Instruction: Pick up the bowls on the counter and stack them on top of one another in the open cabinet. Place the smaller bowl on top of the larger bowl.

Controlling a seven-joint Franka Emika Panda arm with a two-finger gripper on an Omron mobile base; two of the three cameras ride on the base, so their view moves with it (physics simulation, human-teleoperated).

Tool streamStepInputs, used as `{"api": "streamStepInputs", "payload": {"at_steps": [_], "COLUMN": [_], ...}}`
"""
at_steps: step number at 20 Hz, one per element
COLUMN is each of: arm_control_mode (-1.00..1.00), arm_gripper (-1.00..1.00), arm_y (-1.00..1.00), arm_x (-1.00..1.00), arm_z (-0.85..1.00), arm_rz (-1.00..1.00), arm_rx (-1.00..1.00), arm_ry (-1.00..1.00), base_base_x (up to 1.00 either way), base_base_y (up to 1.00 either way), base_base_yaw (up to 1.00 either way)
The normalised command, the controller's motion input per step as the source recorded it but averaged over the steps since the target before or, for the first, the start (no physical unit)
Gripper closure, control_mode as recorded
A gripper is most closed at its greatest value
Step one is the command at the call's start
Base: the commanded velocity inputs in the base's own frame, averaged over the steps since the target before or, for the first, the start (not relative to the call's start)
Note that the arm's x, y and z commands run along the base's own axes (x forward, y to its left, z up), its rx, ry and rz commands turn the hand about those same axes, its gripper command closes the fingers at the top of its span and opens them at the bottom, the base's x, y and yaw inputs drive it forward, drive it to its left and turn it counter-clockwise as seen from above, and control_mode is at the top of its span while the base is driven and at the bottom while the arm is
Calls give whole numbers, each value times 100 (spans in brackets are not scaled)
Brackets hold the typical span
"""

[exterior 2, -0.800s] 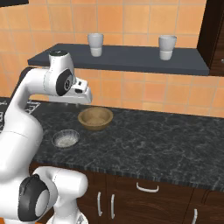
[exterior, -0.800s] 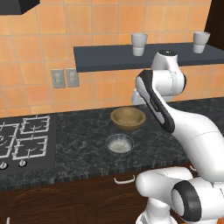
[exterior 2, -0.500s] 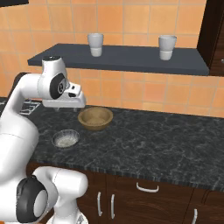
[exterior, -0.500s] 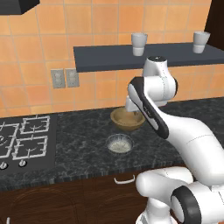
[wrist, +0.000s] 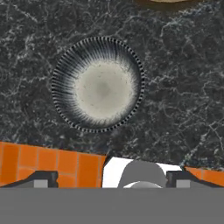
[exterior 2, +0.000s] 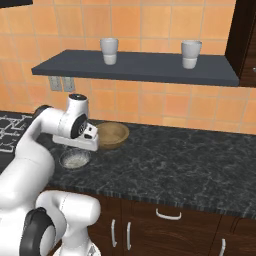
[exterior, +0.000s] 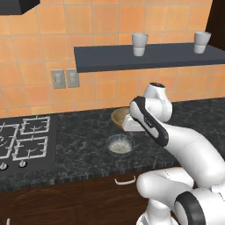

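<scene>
Glassy and greyish-white, the smaller bowl [wrist: 97,84] sits upright on the counter [exterior: 79,132], near its front edge, and the hand camera looks almost straight down into it: a pale, cloudy centre, dark ribbed streaks fanning up the wall, and a finely beaded rim that reads as a dotted ring against the stone. Directly behind it, close but apart, rests the larger bowl [exterior 2: 113,135], tan wood with a thick rounded rim and a darker hollow; the arm hides part of it from the left. The gripper [exterior 2: 80,147] hangs just above the smaller bowl [exterior 2: 74,160], wrist turned downward, which suggests the hand is lining up over this bowl; that would be the natural first pick, since the wooden one must go underneath. Two dark finger tips [wrist: 41,179] peek up at the bottom of the hand view, set wide apart with nothing between them, so the fingers are spread and empty. A thin, shallow rim like this probably wants a pinch on one wall, not a grasp across its width. Beneath lies black-grey speckled granite, veined in white. Above, the open cabinet [exterior: 114,59], a flat slate-grey board, carries two white cups [exterior: 139,44], with bare shelf between them.
</scene>
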Motion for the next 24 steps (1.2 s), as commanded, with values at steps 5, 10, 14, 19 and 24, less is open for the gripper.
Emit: {"api": "streamStepInputs", "payload": {"at_steps": [5, 10, 14, 19, 24], "arm_control_mode": [-100, -100, -100, -100, -100], "arm_gripper": [-100, -100, -100, -100, -100], "arm_y": [4, 0, 0, 0, 0], "arm_x": [20, 25, 28, 27, 21], "arm_z": [-41, -43, -39, -32, -24], "arm_rz": [-4, -6, -7, -5, -2], "arm_rx": [-1, -7, -7, -6, -4], "arm_ry": [-2, 0, 1, 3, 0], "base_base_x": [0, 0, 0, 0, 0], "base_base_y": [0, 0, 0, 0, 0], "base_base_yaw": [0, 0, 0, 0, 0]}}
